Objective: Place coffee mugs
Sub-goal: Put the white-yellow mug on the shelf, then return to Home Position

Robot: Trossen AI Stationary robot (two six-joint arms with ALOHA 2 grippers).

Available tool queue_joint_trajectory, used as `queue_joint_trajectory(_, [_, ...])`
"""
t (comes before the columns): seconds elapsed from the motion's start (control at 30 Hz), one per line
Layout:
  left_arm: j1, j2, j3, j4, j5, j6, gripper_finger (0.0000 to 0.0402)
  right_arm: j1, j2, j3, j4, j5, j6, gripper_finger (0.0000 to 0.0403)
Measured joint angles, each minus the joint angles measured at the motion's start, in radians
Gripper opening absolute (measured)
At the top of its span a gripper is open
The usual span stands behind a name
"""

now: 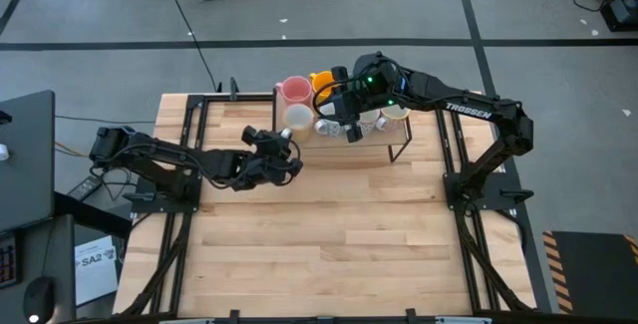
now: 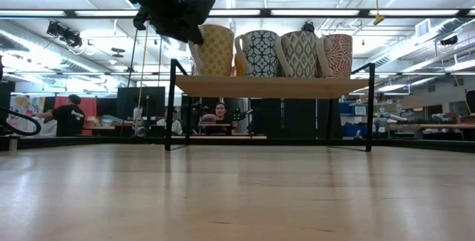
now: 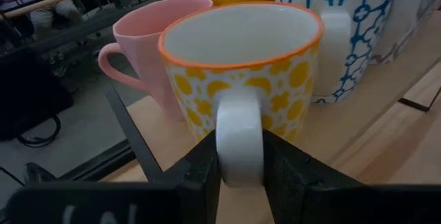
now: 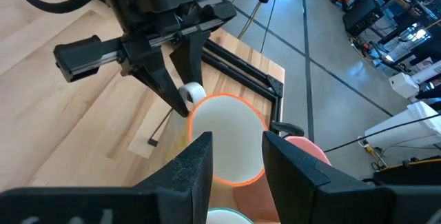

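**Item: yellow-patterned mug** [image 3: 241, 72], orange rim, white handle. Location: standing on the small raised shelf [image 2: 271, 86] at the 12 o'clock side of the worktop [image 1: 319, 254], at the 9 o'clock end of a front row with the blue-lattice mug [image 2: 260, 53], grey-patterned mug [image 2: 298, 53] and red-patterned mug [image 2: 338, 55]. Pink mug [image 1: 294, 89] and orange mug [image 1: 323, 81] stand behind.

**Left pincer** [image 3: 241, 176]: at the shelf's 9 o'clock end, its fingers one on each side of the yellow-patterned mug's handle, close against it. Whether they grip or have just let go cannot be told.

**Right pincer** [image 4: 238, 158]: above the row, over the blue-lattice mug, fingers parted and holding nothing.

**Step in hand (judged):** setting this mug in its place on the shelf; it appears seated upright, just beside the blue-lattice mug.

**Next move calls for:** freeing the handle fully, then backing the left pincer straight out toward 9 o'clock, level, so neither finger drags the handle and turns or tips the mug off the shelf edge.
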Motion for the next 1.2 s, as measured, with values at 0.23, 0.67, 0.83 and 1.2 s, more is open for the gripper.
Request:
queue_joint_trajectory(0.23, [0.000,0.000,0.000,-0.012,-0.001,0.001,0.0155,0.000,0.000,0.000,0.000,0.000,0.000,0.0132])
queue_joint_trajectory(0.67, [-0.029,-0.054,0.000,-0.046,0.008,0.012,0.0193,0.000,0.000,0.000,0.000,0.000,0.000,0.0132])
queue_joint_trajectory(0.83, [-0.062,-0.133,0.000,-0.052,0.020,0.017,0.0190,0.009,-0.013,0.000,0.000,0.015,0.000,0.0132])
queue_joint_trajectory(1.2, [-0.141,-0.379,0.000,-0.052,0.113,0.240,0.0189,0.078,-0.182,-0.001,-0.080,0.107,0.075,0.0132])
